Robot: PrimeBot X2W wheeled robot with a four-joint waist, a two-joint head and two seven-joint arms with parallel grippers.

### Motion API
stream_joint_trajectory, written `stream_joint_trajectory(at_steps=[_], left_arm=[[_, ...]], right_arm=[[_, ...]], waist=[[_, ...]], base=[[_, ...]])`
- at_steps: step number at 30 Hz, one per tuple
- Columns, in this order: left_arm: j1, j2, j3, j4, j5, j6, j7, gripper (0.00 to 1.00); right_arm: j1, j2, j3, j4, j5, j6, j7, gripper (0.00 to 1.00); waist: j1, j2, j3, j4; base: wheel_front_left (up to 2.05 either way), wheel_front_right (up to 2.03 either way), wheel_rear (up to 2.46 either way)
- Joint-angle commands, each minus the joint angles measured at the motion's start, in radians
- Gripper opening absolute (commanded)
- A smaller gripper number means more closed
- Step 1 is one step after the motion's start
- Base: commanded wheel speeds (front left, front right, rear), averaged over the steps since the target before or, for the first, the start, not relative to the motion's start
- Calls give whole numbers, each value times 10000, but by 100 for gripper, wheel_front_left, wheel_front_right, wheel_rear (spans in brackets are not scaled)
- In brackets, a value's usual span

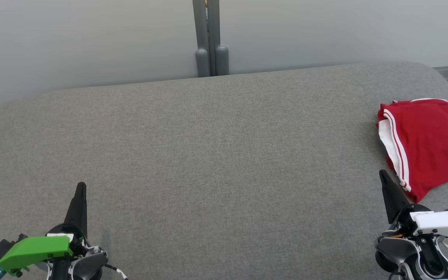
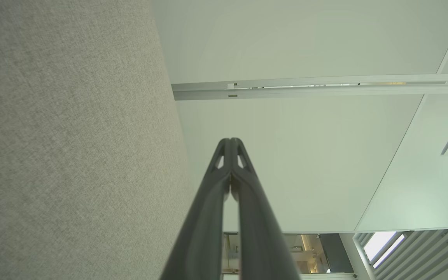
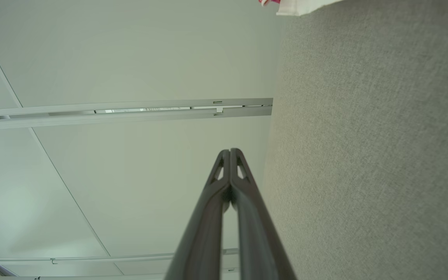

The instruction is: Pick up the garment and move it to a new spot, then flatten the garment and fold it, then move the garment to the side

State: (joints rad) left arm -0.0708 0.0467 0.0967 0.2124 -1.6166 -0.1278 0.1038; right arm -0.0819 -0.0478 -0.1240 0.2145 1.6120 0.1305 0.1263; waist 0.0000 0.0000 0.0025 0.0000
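**Red garment at the right edge, both grippers shut and empty**

I've got the red garment (image 1: 430, 144) at the middle right of the head view. It lies in a flat, folded-looking heap on the grey fabric surface (image 1: 208, 155), and part of it runs off the right edge of the frame. White stripes run down its left side, and there's a white band along that same edge. In the right wrist view, a scrap of its white and red trim peeks in at the top edge.

The right gripper (image 1: 382, 173) sits at the lower right of the head view, with its dark fingers pressed together into one point and nothing between them. That point is just beside the garment's lower left corner, but from here I can't tell whether it touches the cloth. A white cover (image 1: 443, 223) sits on that wrist.

Over at the lower left is the left gripper (image 1: 81, 186). Its jaws are closed tip to tip and it holds nothing. It's well apart from the garment, with a green cover (image 1: 33, 251) on its wrist.

Between the two grippers the grey surface is bare. Behind it, along the top of the frame, there's a pale wall (image 1: 91, 39) with a grey post (image 1: 210, 42) at the centre.
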Motion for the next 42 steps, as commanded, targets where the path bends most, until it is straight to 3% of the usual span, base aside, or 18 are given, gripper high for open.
stream_joint_trajectory(at_steps=[1,42], left_arm=[[-105,66,40,-24,-24,-65,6,0],[-104,65,39,-26,-24,-62,5,0]], right_arm=[[113,-44,-24,-46,68,4,14,0],[112,-44,-22,-46,67,4,13,0]], waist=[[0,0,0,0],[0,0,0,0]], base=[[0,0,0],[0,0,0]])
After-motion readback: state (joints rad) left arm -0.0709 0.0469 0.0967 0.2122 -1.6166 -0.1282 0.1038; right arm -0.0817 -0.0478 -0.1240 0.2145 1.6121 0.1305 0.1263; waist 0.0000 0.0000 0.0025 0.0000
